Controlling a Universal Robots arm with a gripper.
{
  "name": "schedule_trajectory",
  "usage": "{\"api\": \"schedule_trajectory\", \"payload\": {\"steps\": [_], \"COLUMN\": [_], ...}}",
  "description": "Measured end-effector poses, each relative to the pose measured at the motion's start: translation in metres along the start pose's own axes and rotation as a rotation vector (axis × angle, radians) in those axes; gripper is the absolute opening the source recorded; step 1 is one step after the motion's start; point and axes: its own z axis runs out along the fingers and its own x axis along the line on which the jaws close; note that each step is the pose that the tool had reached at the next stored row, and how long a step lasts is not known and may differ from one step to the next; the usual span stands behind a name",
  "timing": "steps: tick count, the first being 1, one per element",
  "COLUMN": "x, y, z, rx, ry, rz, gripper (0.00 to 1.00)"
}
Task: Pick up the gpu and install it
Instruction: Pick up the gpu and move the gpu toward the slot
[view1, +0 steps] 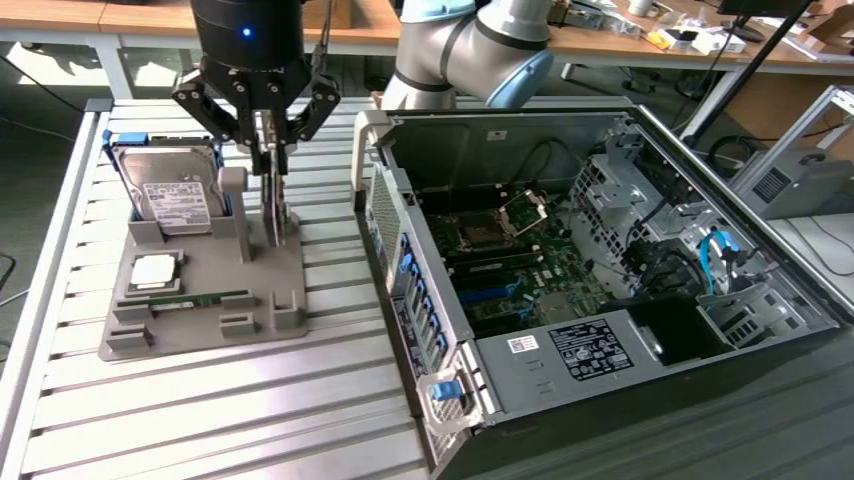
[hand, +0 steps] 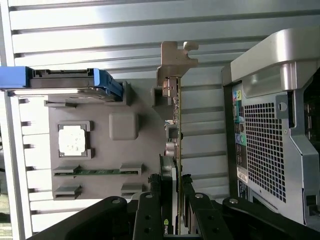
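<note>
On the slatted table (view1: 200, 420), exterior view: a grey parts fixture (view1: 267, 322) is lying beside the open computer case (view1: 507, 140), to the exterior view's left of it.
Gripper (view1: 272, 150): is hanging over the fixture's case-side edge, clenching the gpu (view1: 278, 210) by its upper edge.
Gpu position: is standing upright on edge at the fixture; whether it is seated or lifted clear cannot be told.
Hard drive (view1: 174, 195): is leaning in the fixture's rear bay, near the gripper.
Processor chip (view1: 154, 270) and RAM stick (view1: 198, 298): the chip is lying flat in its pocket, the stick is standing on edge in its holders.
Over the fixture, wrist view: the fingers (hand: 150, 210) of the gripper (hand: 171, 182) are pressing on both faces of the gpu (hand: 176, 125), seen edge-on.
End bracket (hand: 172, 62): is pointing away from the gripper.
Gpu position: is sitting at the fixture's case-side edge, apart from the case.
</note>
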Motion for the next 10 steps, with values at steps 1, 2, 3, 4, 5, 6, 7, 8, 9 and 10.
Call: {"api": "schedule_trajectory", "payload": {"steps": [1,2,3,4,5,6,7,8,9,10], "x": [0.0000,0.0000,-0.0001,-0.0001,-0.0001,-0.0002,-0.0002,-0.0002,-0.0002,-0.0002], "y": [0.0000,0.0001,0.0001,0.0001,0.0001,0.0002,0.0002,0.0002,0.0003,0.0003], "z": [-0.0006,-0.0014,-0.0021,-0.0032,-0.0042,-0.0055,-0.0065,-0.0072,-0.0079,-0.0090], "rx": [0.0000,-0.0001,0.0000,0.0000,0.0000,-0.0001,-0.0001,-0.0001,-0.0001,0.0000], "ry": [0.0000,-0.0001,-0.0001,0.0000,-0.0001,-0.0001,-0.0001,-0.0001,-0.0001,0.0000], "rz": [0.000,0.000,0.000,0.000,0.000,0.000,0.000,0.000,0.000,0.000], "gripper": [0.27,0.27,0.27,0.27,0.27,0.27,0.27,0.27,0.27,0.27]}}
